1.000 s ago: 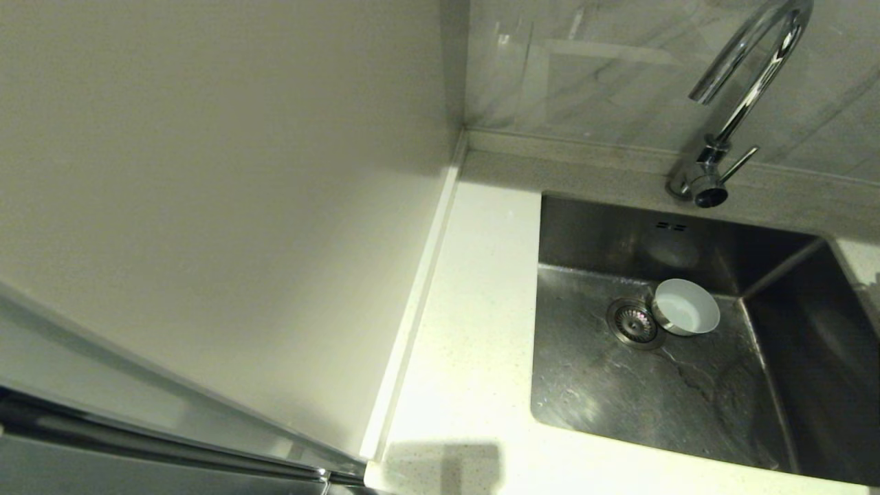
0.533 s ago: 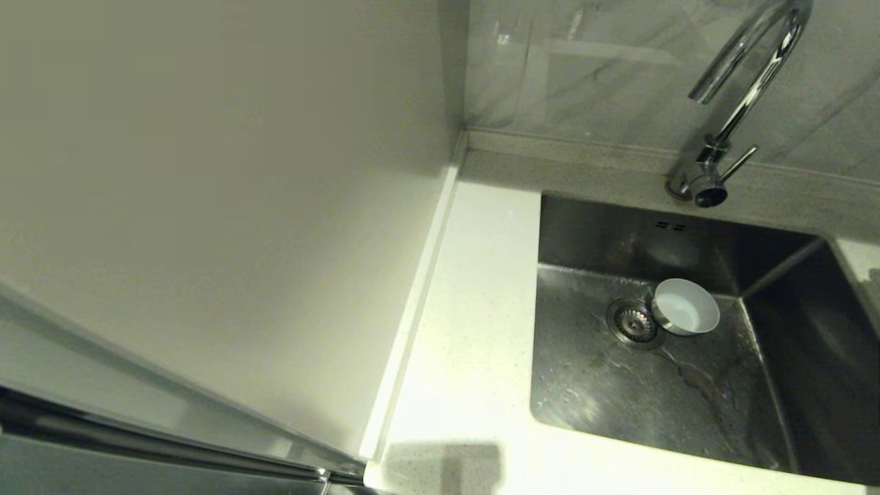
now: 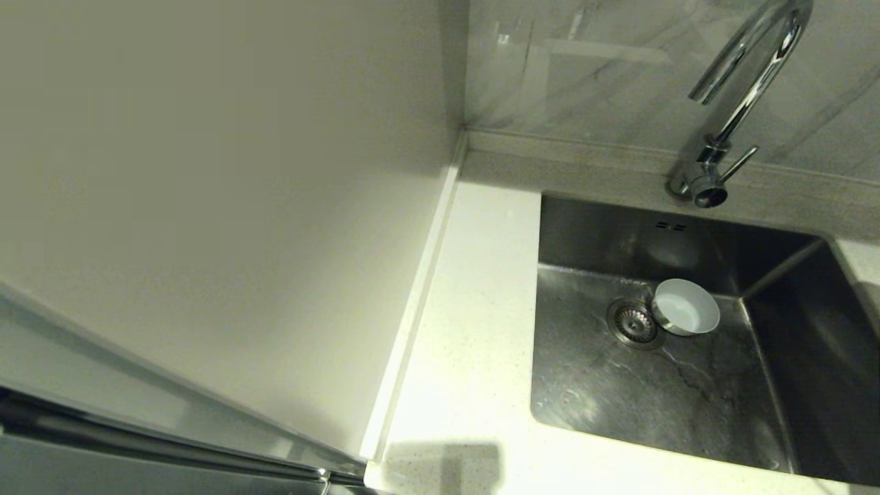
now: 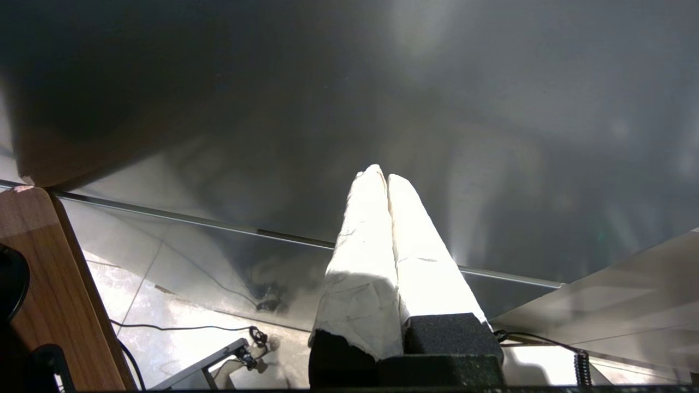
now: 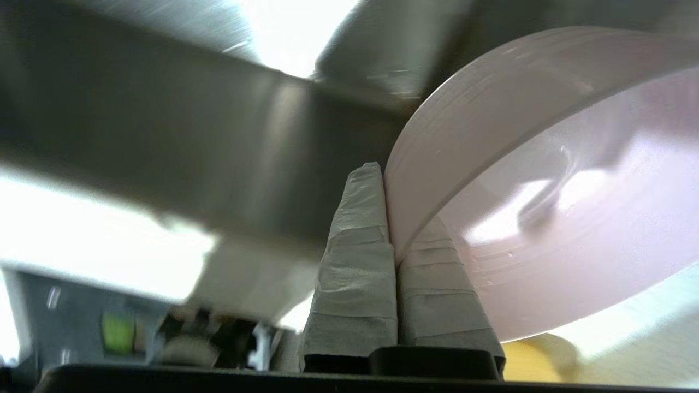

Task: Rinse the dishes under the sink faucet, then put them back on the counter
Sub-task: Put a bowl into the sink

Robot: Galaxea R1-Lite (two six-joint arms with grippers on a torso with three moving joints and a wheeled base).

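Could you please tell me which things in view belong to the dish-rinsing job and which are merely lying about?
Part of the job:
- pale blue bowl in the sink, beside the drain
- pink bowl, rim pinched in the right gripper
- faucet
- counter

Just there:
- left gripper, parked, fingers together
- wall tiles
- cables on the floor

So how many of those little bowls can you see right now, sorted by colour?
Pale blue bowl: 1, in the sink beside the drain.
Pale pink bowl: 1, rim pinched in the right gripper.
Yellow bowl: 1, only an edge showing below the pink one.
Total: 3 bowls.
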